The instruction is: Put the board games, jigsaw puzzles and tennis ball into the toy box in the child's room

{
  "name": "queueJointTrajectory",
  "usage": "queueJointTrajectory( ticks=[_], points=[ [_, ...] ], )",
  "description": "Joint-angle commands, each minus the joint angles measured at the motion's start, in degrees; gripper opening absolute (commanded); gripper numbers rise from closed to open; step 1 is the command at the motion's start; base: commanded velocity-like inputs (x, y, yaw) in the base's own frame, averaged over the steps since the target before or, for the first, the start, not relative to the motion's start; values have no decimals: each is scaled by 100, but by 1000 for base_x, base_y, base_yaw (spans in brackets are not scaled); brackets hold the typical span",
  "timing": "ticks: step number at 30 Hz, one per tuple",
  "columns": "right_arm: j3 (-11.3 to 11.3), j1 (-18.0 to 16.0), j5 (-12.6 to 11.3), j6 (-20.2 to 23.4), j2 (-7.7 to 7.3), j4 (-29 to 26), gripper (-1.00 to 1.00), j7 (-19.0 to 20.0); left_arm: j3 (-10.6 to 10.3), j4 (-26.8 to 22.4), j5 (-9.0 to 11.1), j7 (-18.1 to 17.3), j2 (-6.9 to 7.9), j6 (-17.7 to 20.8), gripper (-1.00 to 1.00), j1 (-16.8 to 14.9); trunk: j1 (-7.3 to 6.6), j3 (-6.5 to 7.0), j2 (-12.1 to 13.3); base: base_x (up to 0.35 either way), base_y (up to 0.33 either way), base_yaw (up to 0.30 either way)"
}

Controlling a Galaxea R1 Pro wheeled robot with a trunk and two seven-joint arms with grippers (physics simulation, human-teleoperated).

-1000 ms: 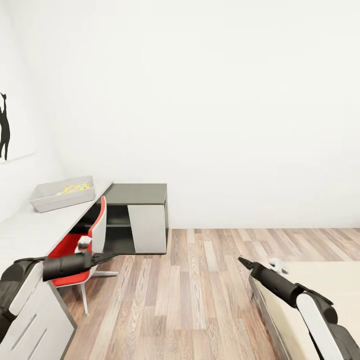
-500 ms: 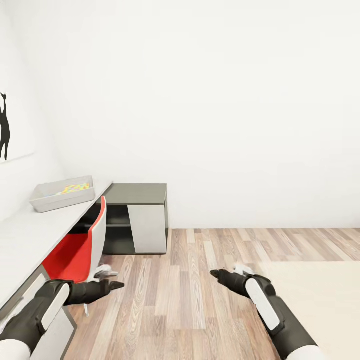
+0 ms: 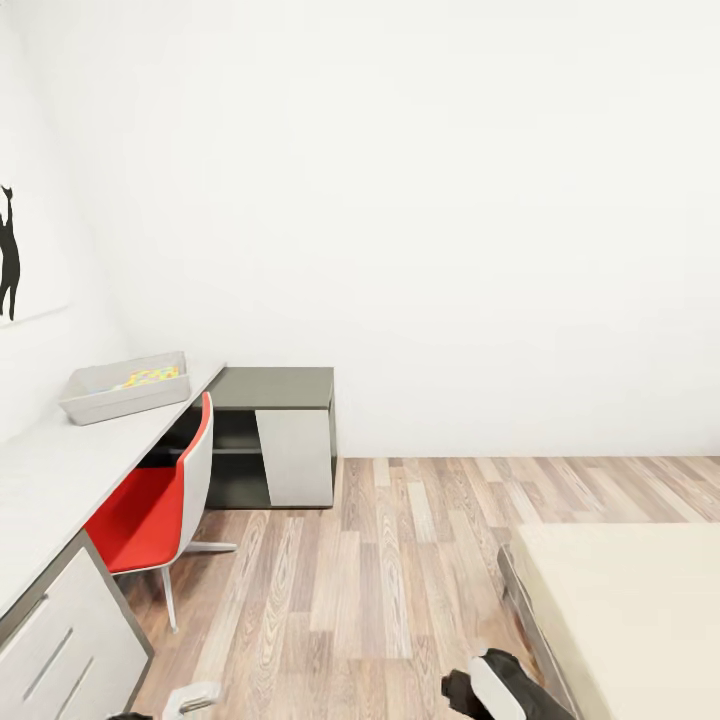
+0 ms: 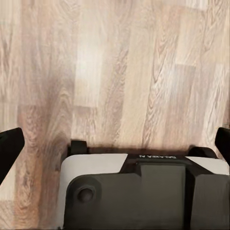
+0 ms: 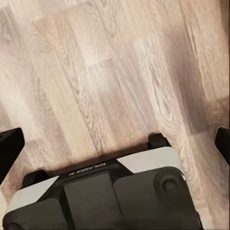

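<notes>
White-walled child's room, wood plank floor across the lower middle of the head view. Bed, beige cover, grey frame, fills the lower right corner, nothing on the visible part. Table runs along the left wall, light grey top, white drawers at the near end, dark grey corner section at the far end. Red chair tucked against the table, beside the corner section. Black silhouette picture on the left wall.

Toy box sits on the far end of the table, just short of the dark corner section, grey sloped sides, no lid. Multicoloured puzzle sheet lies inside it, yellow, pink, blue bits showing; cannot tell if one sheet or two.

Right arm pokes in at the bottom edge, beside the bed frame. A bit of the left arm at the bottom edge too.

Left gripper, left wrist view: fingers spread wide apart at the frame's edges, released, nothing between them, only floor planks beyond the tips. Right gripper, right wrist view: fingers also spread wide, released, bare planks between and past them. Toy box well apart from both sets of fingers.
</notes>
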Motion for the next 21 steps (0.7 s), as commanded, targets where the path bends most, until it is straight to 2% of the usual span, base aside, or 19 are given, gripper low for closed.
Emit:
queueJointTrajectory(
  ticks=[1, 3, 4, 7, 10, 13, 15, 21],
  points=[
    [59, 23, -46, -123, 16, 233, 100, -53, -46, 119, 67, -3, -8, -106, 100, 27, 4, -10, -14, 0, 0, 0],
    [106, 57, -42, -392, 54, 664, 100, -54, -63, 288, 68, 4, -23, -352, 100, 129, 4, -10, -14, 0, 0, 0],
    [165, 84, -39, -688, 83, 1084, 100, -52, -73, 396, 65, 11, -33, -570, 100, 278, 4, -10, -14, 0, 0, 0],
    [307, 184, -36, -1318, 118, 1834, 100, -36, -87, 505, 57, 23, -47, -920, 100, 594, 4, -10, -14, 0, 0, 0],
    [513, 490, -34, -2029, 132, 2387, 100, -21, -96, 563, 59, 47, -54, -1190, 100, 922, 4, -10, -14, 0, 0, 0],
    [714, 853, -30, -2441, 133, 2556, 100, -15, -99, 579, 55, 168, -57, -1337, 100, 1167, 4, -10, -14, 0, 0, 0],
    [973, 1204, -27, -2746, 132, 2625, 100, -13, -100, 588, 59, 469, -58, -1565, 100, 1366, 4, -10, -14, 0, 0, 0],
    [1484, 1805, -32, -3370, 113, 2677, 100, -12, -99, 597, 68, 1228, -139, -1943, 100, 1708, 4, -10, -14, 0, 0, 0]
  ],
)
